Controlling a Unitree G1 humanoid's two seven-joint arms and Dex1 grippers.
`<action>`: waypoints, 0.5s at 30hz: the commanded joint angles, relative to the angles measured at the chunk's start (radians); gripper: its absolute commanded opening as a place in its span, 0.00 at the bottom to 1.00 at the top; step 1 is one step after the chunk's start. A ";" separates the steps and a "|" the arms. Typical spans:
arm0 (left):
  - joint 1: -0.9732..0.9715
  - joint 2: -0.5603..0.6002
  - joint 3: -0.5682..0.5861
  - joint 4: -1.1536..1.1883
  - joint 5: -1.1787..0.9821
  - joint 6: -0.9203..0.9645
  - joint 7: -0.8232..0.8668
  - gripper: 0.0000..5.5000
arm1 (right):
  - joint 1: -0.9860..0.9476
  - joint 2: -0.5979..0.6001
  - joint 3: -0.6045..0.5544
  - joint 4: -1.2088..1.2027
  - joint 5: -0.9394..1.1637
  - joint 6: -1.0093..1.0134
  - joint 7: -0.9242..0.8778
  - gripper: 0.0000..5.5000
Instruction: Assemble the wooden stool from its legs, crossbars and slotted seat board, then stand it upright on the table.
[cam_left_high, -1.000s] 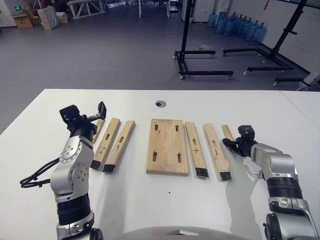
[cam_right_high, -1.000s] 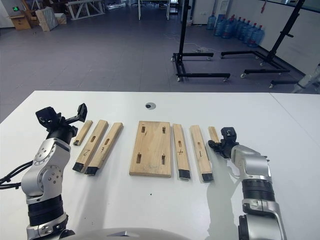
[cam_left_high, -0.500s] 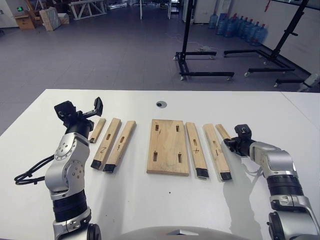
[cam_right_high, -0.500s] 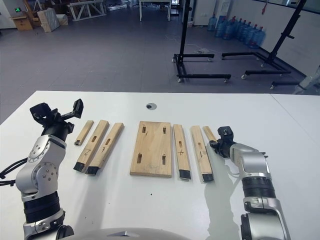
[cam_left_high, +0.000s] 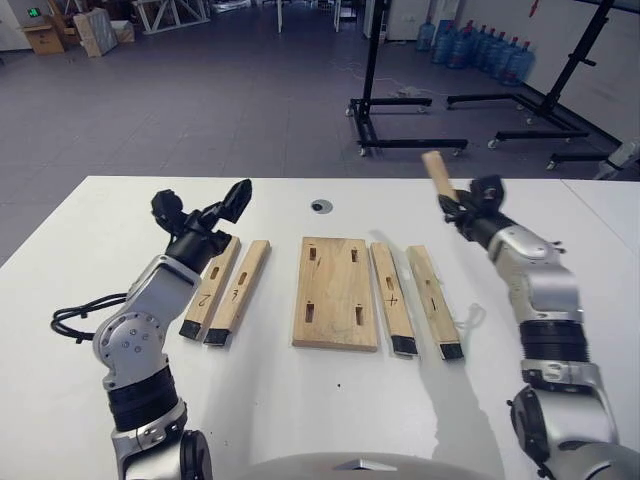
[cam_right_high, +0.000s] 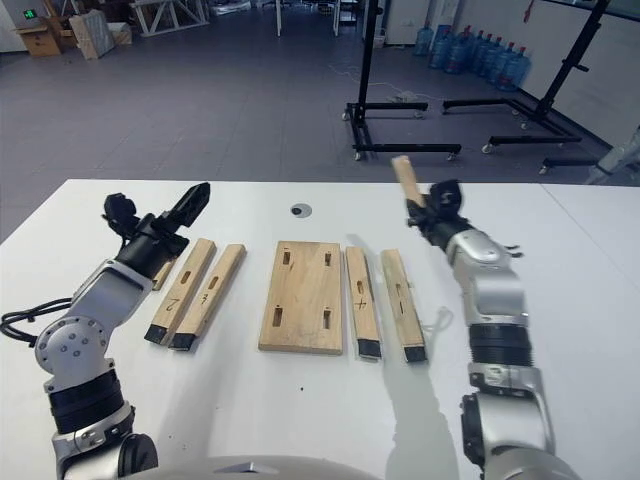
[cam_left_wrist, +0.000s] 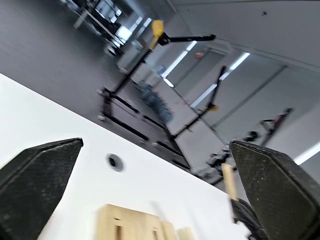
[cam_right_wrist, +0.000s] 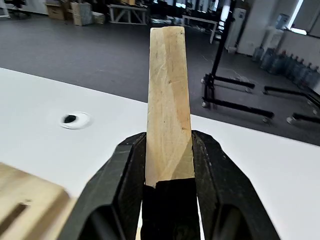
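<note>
The slotted seat board (cam_left_high: 335, 292) lies flat mid-table. Two legs (cam_left_high: 225, 290) lie left of it, and two more (cam_left_high: 412, 298) lie to its right. My right gripper (cam_left_high: 458, 208) is raised above the far ends of the right-hand legs, shut on a short crossbar (cam_left_high: 433, 170) that points up and away; in the right wrist view the crossbar (cam_right_wrist: 167, 100) stands between both fingers (cam_right_wrist: 125, 170). My left gripper (cam_left_high: 203, 198) hangs open above the far ends of the left-hand legs, with nothing between its fingers (cam_left_wrist: 35, 175).
A round cable hole (cam_left_high: 321, 207) sits in the white table (cam_left_high: 330, 400) beyond the seat board. A black cable (cam_left_high: 75, 315) loops out from my left arm. Black wheeled racks (cam_left_high: 410, 110) stand on the floor behind the table.
My right gripper has lifted the short crossbar off the table, up and toward the far side. My left gripper has swung right and forward over the left legs' far ends.
</note>
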 joint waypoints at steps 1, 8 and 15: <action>-0.051 -0.021 -0.024 0.070 -0.096 0.023 -0.005 0.98 | 0.036 0.073 0.132 -0.133 -0.006 -0.042 0.057 0.23; -0.080 -0.025 -0.069 0.162 -0.182 0.037 0.003 0.98 | 0.067 0.175 0.271 -0.242 -0.002 -0.055 0.089 0.23; -0.090 -0.012 -0.100 0.193 -0.201 0.034 -0.009 0.98 | 0.095 0.211 0.323 -0.318 0.029 -0.030 0.125 0.23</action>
